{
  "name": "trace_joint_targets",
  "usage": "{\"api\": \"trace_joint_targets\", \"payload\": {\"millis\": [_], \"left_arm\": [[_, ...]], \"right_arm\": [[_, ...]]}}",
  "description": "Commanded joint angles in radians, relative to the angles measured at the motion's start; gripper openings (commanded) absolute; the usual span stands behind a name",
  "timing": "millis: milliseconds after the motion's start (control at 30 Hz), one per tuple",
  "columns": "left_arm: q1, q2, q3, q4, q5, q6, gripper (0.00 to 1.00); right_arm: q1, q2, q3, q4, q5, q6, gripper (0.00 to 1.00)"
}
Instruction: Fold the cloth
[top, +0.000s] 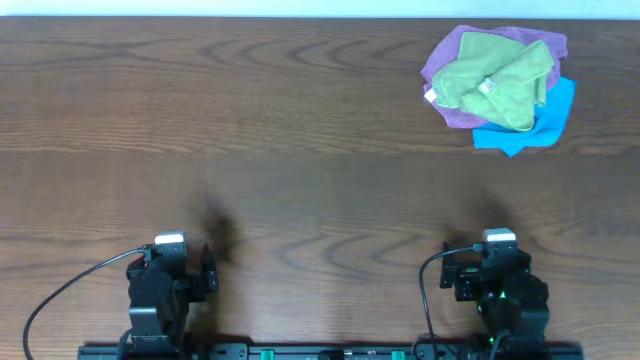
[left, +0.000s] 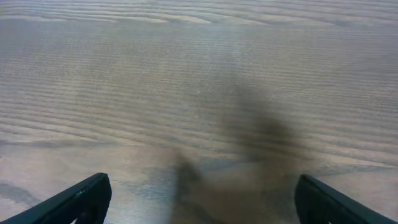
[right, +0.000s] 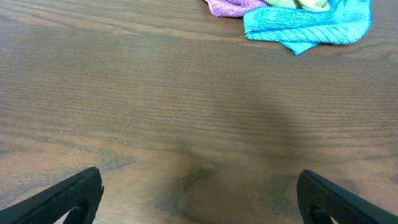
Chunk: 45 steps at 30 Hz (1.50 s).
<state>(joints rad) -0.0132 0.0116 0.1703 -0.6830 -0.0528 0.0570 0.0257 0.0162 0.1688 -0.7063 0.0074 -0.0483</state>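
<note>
- Far right on the wood-grain desk (top: 300, 120), a lime-green cloth (top: 505, 95) tops a purple cloth (top: 440, 62) and a blue cloth (top: 555, 112).
- Wide apart, empty: left fingers (left: 78, 202), right fingers (right: 68, 198).

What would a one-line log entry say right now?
stage: not started; green cloth: crumpled atop pile, far right; left gripper: open; right gripper: open

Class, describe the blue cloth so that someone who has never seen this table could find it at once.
Look to the far right corner of the wooden table, where a heap of cloths lies. The blue cloth sticks out at the heap's near right edge, from beneath the green cloth. It alone is bright turquoise; its neighbours are purple and green.
</note>
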Motion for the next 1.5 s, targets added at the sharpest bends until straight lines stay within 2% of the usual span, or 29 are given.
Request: {"api": "trace_joint_targets", "payload": {"millis": [0, 1167, 1300, 1467], "left_arm": [[0.006, -0.008, -0.011, -0.001, -0.006, 0.014, 0.95], [0.006, -0.008, -0.011, -0.001, -0.006, 0.014, 0.95], [0.006, -0.008, -0.011, -0.001, -0.006, 0.014, 0.95], [0.006, -0.008, -0.011, -0.001, -0.006, 0.014, 0.95]], "right_arm": [[0.007, -0.011, -0.01, -0.008, -0.015, -0.013, 0.99], [0.007, -0.01, -0.009, -0.003, -0.031, -0.003, 0.99], [-0.001, 0.029, 0.079, -0.013, -0.008, 0.09, 0.99], [-0.048, 0.258, 0.294, -0.05, 0.023, 0.13, 0.99]]}}
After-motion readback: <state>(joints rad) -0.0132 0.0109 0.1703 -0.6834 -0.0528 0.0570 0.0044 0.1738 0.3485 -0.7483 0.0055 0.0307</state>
